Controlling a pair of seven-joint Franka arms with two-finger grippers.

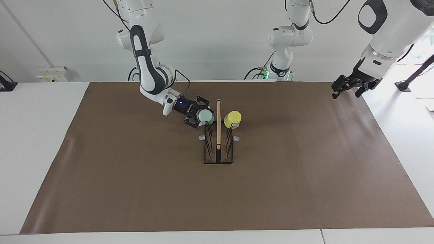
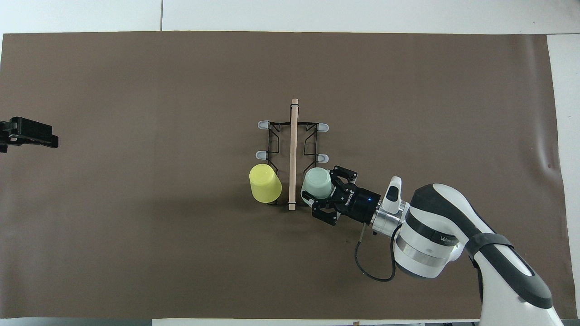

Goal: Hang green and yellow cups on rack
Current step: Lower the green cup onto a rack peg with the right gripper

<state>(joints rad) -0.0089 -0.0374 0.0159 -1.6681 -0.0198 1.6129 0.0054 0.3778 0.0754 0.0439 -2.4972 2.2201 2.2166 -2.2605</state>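
I have the right gripper point(image 1: 199, 118) at the rack point(image 1: 218, 135), its fingers closed around the green cup point(image 1: 205, 117). The cup sits tilted on a prong on the side of the rack toward the right arm's end of the table, at the rack's end nearer the robots; in the overhead view the same cup point(image 2: 316, 182) lies just beside the wooden top bar point(image 2: 292, 154), with the right gripper point(image 2: 322, 197) around it. I cannot tell whether the cup's weight rests on the prong or in the grip.

The yellow cup point(image 1: 232, 118) hangs tilted on the matching prong across the bar, toward the left arm's end, with nothing gripping it.

The left gripper point(image 1: 346, 88) waits above the edge of the brown mat point(image 1: 305, 176) at its own end of the table, fingers spread, holding nothing.

There is white lettering on the right gripper's black body and on the arm's grey band, but I cannot read either.
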